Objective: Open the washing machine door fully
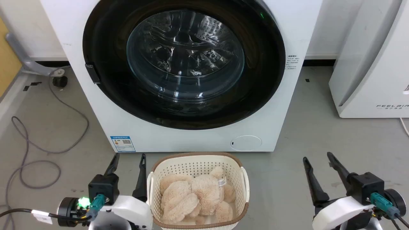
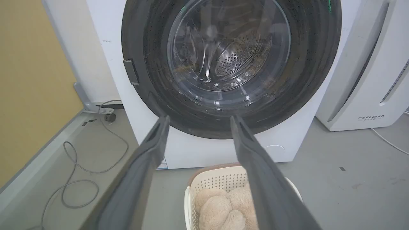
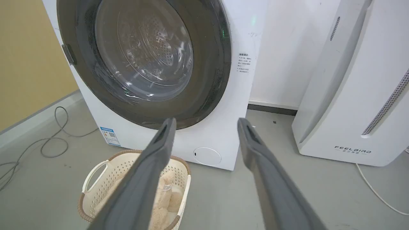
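Note:
The washing machine (image 1: 105,105) stands straight ahead, a white front-loader with a blue label (image 1: 122,143) and a round cap (image 1: 246,142) low on its front. Its door (image 1: 105,38) is a big glossy black ring around a domed glass window, lying flat against the machine, with a small dark handle tab (image 1: 92,73) on its left edge. The door (image 2: 150,54) (image 3: 211,73) fills the top middle of the left wrist view and the upper left of the right one. My left gripper (image 1: 128,157) (image 2: 198,119) is open, low and short of the machine. My right gripper (image 1: 318,156) (image 3: 206,121) is open too, off to the right over bare floor.
A cream basket (image 1: 163,166) of beige plush toys sits on the floor between my grippers, close to the machine's front. A white FEELBIRD appliance (image 1: 367,80) stands at the right. A grey cable (image 1: 41,147) loops over the floor at the left, near a yellow wall panel (image 2: 28,80).

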### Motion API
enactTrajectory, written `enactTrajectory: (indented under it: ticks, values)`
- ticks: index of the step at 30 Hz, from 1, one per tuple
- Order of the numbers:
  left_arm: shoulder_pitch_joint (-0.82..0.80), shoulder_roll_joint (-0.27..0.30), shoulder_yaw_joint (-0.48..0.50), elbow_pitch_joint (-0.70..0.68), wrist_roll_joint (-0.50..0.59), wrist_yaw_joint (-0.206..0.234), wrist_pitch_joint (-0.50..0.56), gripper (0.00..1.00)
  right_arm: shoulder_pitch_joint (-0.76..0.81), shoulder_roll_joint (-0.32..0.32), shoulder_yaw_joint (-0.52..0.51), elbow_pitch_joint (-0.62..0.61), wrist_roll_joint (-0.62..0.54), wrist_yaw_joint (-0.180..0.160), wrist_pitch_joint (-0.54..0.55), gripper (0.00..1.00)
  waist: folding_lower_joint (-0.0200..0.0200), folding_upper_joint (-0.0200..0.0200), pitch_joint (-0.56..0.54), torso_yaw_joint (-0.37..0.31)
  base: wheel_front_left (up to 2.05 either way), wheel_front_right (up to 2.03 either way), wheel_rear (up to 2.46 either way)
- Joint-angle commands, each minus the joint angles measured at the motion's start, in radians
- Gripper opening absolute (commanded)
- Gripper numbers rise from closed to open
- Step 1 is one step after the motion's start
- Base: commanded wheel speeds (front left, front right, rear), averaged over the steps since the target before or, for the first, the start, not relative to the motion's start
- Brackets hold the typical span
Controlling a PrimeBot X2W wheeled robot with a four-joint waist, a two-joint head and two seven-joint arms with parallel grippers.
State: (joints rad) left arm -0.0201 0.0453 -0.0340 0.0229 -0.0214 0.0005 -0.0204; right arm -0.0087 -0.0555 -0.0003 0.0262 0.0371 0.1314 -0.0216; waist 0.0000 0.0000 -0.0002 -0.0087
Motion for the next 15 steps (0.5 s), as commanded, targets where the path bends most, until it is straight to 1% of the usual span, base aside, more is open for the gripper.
enactTrajectory:
  ticks: [1, 2, 9, 11, 15]
  values:
    - [-0.012, 0.001, -0.009, 0.006, -0.009, 0.006, -0.012, 1.00, 0.013, 0.001, 0.000, 0.006, 0.015, 0.000, -0.012, 0.08, 0.0000, 0.0000, 0.000, -0.001, 0.00, 0.00, 0.00]
    - [-0.012, 0.001, -0.012, 0.007, -0.010, 0.006, -0.014, 1.00, 0.013, 0.001, 0.001, 0.008, 0.019, 0.000, -0.014, 0.00, 0.0000, 0.0000, 0.000, -0.001, 0.00, 0.00, 0.00]
    - [-0.015, 0.001, -0.029, 0.018, -0.020, 0.011, -0.029, 1.00, 0.017, 0.001, 0.000, 0.014, 0.052, 0.000, -0.028, 0.00, 0.0000, 0.0000, -0.001, -0.003, 0.00, 0.00, 0.00]
    - [-0.016, 0.001, -0.034, 0.021, -0.021, 0.013, -0.033, 1.00, 0.017, 0.001, 0.000, 0.016, 0.087, 0.000, -0.033, 0.00, 0.0000, 0.0000, -0.002, -0.002, 0.00, 0.00, 0.00]
    - [-0.018, 0.001, -0.042, 0.027, -0.025, 0.016, -0.041, 1.00, 0.016, 0.001, 0.004, 0.021, 0.195, 0.000, -0.041, 0.00, 0.0000, 0.0000, -0.001, -0.002, 0.00, 0.00, 0.00]
